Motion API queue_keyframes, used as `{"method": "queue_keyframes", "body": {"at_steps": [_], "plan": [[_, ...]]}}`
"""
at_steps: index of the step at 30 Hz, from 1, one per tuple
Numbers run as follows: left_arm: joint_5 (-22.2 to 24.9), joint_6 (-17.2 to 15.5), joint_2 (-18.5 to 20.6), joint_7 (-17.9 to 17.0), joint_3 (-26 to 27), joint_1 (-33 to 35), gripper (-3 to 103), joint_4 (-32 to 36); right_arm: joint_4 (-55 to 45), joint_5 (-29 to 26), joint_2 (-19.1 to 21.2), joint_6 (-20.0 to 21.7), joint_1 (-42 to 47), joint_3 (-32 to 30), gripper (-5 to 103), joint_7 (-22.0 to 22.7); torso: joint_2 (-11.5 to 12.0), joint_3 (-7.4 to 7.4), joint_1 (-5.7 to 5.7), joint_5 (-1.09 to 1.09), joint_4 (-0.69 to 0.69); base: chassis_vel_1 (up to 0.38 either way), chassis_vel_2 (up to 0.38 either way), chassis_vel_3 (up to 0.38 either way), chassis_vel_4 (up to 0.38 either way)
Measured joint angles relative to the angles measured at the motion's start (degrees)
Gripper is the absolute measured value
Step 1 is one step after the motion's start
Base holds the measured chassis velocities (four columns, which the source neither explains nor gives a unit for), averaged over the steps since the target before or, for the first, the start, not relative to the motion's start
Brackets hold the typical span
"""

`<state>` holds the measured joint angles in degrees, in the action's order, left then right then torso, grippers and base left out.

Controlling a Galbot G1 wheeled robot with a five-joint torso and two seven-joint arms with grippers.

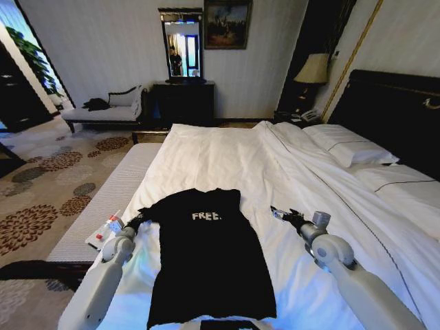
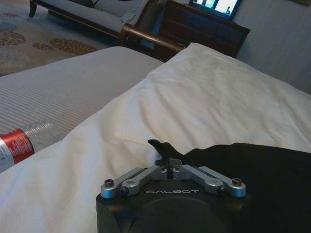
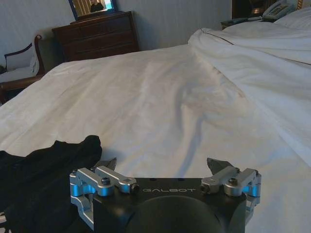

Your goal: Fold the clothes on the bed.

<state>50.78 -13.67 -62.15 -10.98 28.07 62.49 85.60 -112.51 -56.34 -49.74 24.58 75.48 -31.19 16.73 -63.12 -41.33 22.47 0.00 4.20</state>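
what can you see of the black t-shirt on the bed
The black T-shirt is soft, matte fabric with small white "FREE" lettering across the chest. It lies spread fairly flat, front up, on the white duvet of the bed, near its foot end, hem toward the robot. Only the right short sleeve looks bunched or tucked in. The left gripper is shut on the edge of one sleeve, pinching a small peak of cloth. The right gripper rests open on the duvet beside the other sleeve, not touching it.
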Motion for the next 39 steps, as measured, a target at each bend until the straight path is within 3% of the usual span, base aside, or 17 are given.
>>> {"method": "queue_keyframes", "body": {"at_steps": [12,23,33,39], "plan": [[-0.45,0.23,-0.17,-0.09,0.26,0.60,0,0.47,-1.11,0.35,-1.31,-0.23,0.86,-0.37,100,0.10,0.00,0.00,0.00,-0.01,0.00,0.000,0.000,0.000,0.000],[-0.99,0.81,0.71,-2.81,-0.48,1.11,0,5.90,-2.01,0.50,-1.74,-0.41,1.35,-0.94,100,0.02,0.00,0.00,0.00,0.00,0.00,0.000,0.000,0.000,0.000],[-0.66,0.17,2.73,-6.41,-8.32,-1.56,0,16.01,-2.81,0.10,-1.18,-0.41,0.39,-0.78,100,0.01,0.00,0.00,0.00,0.01,0.00,0.000,0.000,0.000,0.000],[-1.24,-0.20,3.64,-6.61,-14.97,-3.91,0,16.77,-2.75,0.03,-0.90,-0.40,0.33,-0.95,100,-0.06,0.00,0.00,0.00,0.00,0.00,0.000,0.000,0.000,0.000]]}}
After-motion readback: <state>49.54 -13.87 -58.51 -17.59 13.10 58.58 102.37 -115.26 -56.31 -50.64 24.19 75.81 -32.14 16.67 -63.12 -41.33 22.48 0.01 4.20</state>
